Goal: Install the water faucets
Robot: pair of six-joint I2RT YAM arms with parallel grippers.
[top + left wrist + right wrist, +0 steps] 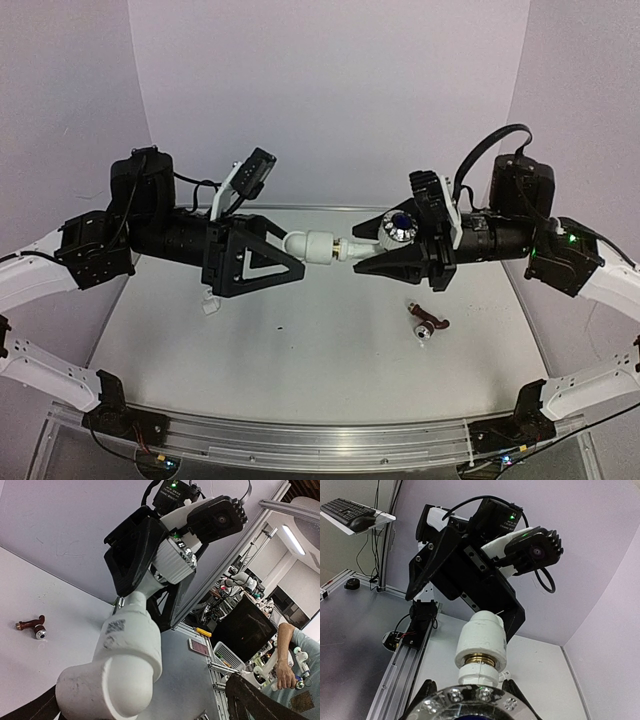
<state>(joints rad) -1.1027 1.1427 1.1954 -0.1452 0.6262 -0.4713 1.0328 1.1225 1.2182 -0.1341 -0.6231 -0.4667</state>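
The left gripper [296, 250] clamps the fitting [318, 245]; the right gripper [366, 258] pinches the faucet [397, 226]. Keep the threads coaxial while twisting.

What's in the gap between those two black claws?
A white pipe fitting, held by the left gripper, and a blue-knobbed tap, held by the right gripper, meeting at the tap's brass thread. The top view shows it.

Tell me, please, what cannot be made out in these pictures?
- Top view: how far the faucet is threaded into the fitting; the fitting hides it.
- Right wrist: the knob is cut off by the bottom edge.
- Top view: the dark part on the table is too small to identify.
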